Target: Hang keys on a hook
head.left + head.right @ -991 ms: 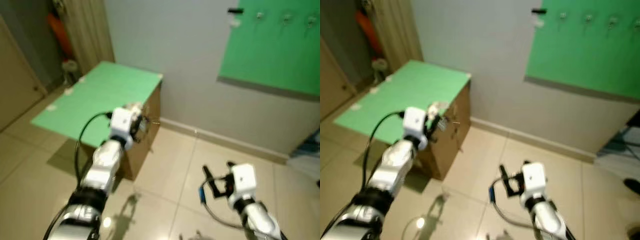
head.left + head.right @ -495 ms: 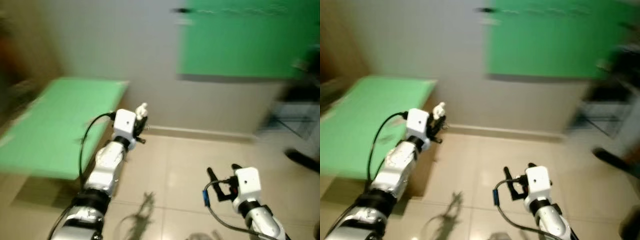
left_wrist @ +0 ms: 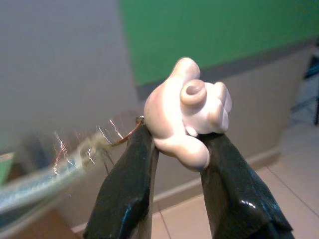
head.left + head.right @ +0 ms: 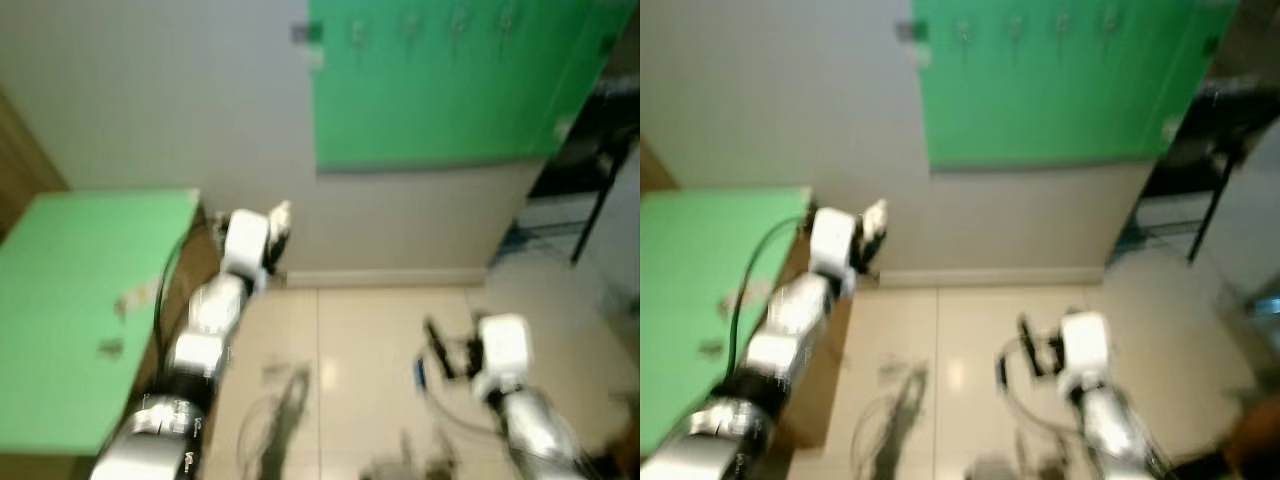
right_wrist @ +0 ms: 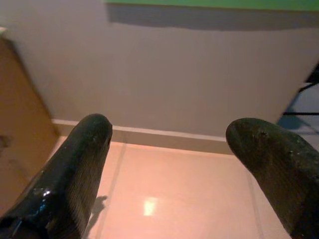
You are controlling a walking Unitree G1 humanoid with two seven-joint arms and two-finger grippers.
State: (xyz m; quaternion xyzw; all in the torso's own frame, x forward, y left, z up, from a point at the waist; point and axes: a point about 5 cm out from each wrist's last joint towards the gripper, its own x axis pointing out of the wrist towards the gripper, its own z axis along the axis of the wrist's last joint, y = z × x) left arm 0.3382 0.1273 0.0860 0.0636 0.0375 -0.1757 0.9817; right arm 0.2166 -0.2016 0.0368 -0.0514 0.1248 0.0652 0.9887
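My left gripper (image 3: 177, 149) is shut on a white figurine keychain (image 3: 187, 107), with a thin ring and blurred keys (image 3: 94, 144) swinging beside one finger. In the head views the left gripper (image 4: 272, 232) is raised in front of the grey wall, beside the green-topped table (image 4: 70, 300). A green board (image 4: 440, 90) on the wall above carries a row of small hooks (image 4: 408, 22). My right gripper (image 5: 172, 149) is open and holds nothing; it hangs low over the tiled floor (image 4: 437, 345).
A black frame with shelves (image 4: 590, 150) stands at the right by the wall. Small objects (image 4: 130, 300) lie on the green table top. A dark item (image 4: 303, 33) sits on the wall left of the board. The tiled floor (image 4: 370, 340) stretches to the wall.
The view has swung right and is blurred, so the board now sits ahead and the table has slid left. The left gripper still holds the keychain, and the right stays open.
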